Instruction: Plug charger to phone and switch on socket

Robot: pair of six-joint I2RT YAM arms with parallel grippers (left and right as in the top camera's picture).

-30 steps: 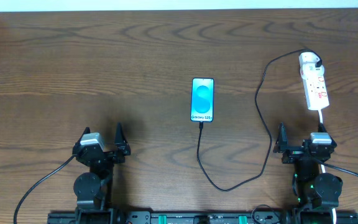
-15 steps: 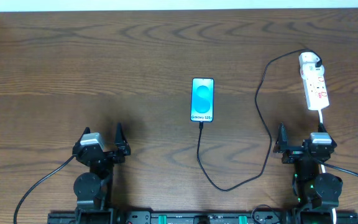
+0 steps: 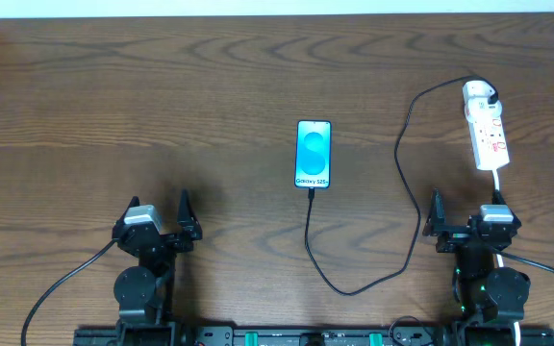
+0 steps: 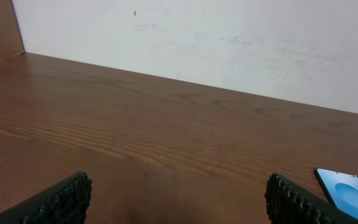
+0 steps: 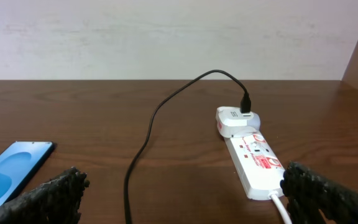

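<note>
– Pincers, both sides: state?
– My left pincer [image 3: 152, 221] is spread wide and grips nothing. It is raised at the near left of the table [image 3: 162, 96]. My right pincer [image 3: 469, 219] is spread wide too, also gripping nothing, at the near right.
– Do the wrist views agree?
– Yes. In the left wrist view my left pincer [image 4: 179, 208] shows only two dark ribbed tips in the bottom corners, with wood grain between them. It's the same for my right pincer [image 5: 185, 199] in the right wrist view.
– Phone?
– The phone [image 3: 314, 154] lies flat mid-table, screen up and lit blue, long side pointing away from me. It's well apart from both pincers. It also shows at the lower right of the left wrist view [image 4: 348, 190] and the lower left of the right wrist view [image 5: 11, 174].
– Cable?
– The black cable [image 3: 398, 154] leaves the white adapter [image 3: 479, 93], arcs left, drops toward me and loops back up. Its free end meets the phone's near short edge. I can't tell if it's fully seated. The right wrist view shows it rising off the adapter [image 5: 236, 121] and curving down [image 5: 148, 134].
– Power strip?
– The power strip [image 3: 489, 135] is at the far right, straight ahead of my right pincer but apart from it. The adapter sits on its far end and a white cord [image 3: 500, 183] exits its near end. The right wrist view shows red markings on the strip [image 5: 253, 162]. I can't tell the switch position.
</note>
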